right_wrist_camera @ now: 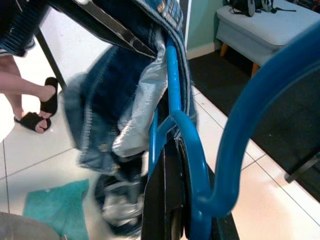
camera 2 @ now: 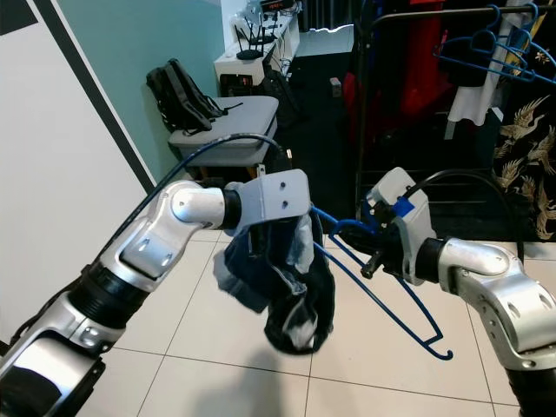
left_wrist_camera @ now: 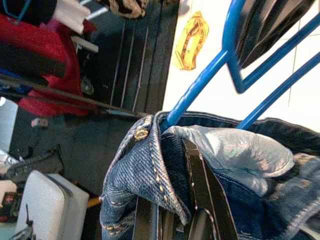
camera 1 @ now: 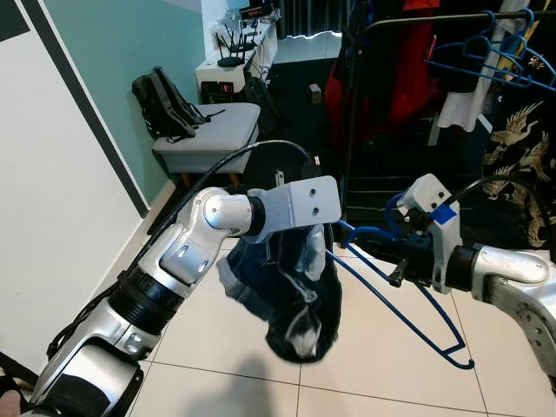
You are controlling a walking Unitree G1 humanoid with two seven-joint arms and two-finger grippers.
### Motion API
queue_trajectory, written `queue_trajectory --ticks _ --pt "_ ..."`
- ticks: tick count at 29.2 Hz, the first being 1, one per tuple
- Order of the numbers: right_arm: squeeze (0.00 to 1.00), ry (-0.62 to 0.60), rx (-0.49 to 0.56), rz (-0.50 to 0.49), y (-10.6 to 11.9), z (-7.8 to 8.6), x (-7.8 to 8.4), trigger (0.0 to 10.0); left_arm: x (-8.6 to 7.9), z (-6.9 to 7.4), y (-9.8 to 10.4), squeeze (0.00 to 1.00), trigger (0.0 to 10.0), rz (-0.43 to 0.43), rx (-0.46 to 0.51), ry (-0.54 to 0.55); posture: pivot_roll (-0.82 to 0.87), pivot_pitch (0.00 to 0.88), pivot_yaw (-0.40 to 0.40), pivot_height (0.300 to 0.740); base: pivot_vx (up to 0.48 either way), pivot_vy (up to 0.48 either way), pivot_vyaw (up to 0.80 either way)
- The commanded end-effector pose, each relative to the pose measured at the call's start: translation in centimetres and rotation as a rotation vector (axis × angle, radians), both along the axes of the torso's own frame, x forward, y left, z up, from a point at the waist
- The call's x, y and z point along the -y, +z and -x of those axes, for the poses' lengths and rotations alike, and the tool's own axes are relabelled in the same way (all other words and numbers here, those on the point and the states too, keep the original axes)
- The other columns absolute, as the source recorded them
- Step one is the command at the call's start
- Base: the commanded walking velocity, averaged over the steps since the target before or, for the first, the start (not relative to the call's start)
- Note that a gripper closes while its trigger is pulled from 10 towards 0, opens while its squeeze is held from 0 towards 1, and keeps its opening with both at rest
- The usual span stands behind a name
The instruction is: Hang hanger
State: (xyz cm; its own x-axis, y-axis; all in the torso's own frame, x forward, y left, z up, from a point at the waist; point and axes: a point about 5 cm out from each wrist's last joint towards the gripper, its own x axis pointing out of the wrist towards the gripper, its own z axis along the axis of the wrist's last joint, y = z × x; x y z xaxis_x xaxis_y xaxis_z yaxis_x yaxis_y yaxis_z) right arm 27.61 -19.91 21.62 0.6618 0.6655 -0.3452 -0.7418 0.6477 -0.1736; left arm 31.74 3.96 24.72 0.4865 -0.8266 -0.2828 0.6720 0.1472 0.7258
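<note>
- Tiled floor [camera 1: 217, 347], teal wall, grey bench [camera 1: 208, 130]; black clothes rail [camera 1: 434, 19] with empty blue hangers is seen ahead on the right.
- Blue wire hanger [camera 1: 408, 300] is gripped near its neck by closed right gripper [camera 2: 375, 252], long axis slanting down-right.
- Dark denim garment [camera 1: 291, 295] is pinched by closed left gripper [left_wrist_camera: 177, 210], one hanger arm threaded inside.
- Rail lies above and beyond; right arm is judged nearer.

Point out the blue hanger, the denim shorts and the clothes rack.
blue hanger [camera 1: 417, 300]: left eye view, on its long lower bar.
denim shorts [camera 1: 291, 295]: left eye view, on the bunched dark denim.
clothes rack [camera 1: 351, 130]: left eye view, on its black upright post.
</note>
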Motion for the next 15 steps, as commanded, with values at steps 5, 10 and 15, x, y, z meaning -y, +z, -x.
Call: queue_trajectory --ticks 5,10,15 --pt "0.00 0.029 0.008 0.011 0.1 -0.3 -0.8 10.0 1.4 1.7 0.9 0.00 10.0 0.031 0.007 -0.109 -0.06 0.000 0.091 0.740 0.000 0.000 0.00" --pt "0.00 0.044 0.019 0.008 0.1 -0.4 -1.1 10.0 2.3 2.5 0.9 0.00 10.0 0.055 -0.009 -0.142 -0.05 0.000 0.092 0.740 0.000 0.000 0.00" --pt "0.00 0.057 0.035 0.007 0.3 -1.0 -1.4 10.0 3.5 3.9 1.2 0.00 10.0 0.098 -0.042 -0.194 -0.04 0.000 0.088 0.740 0.000 0.000 0.00"
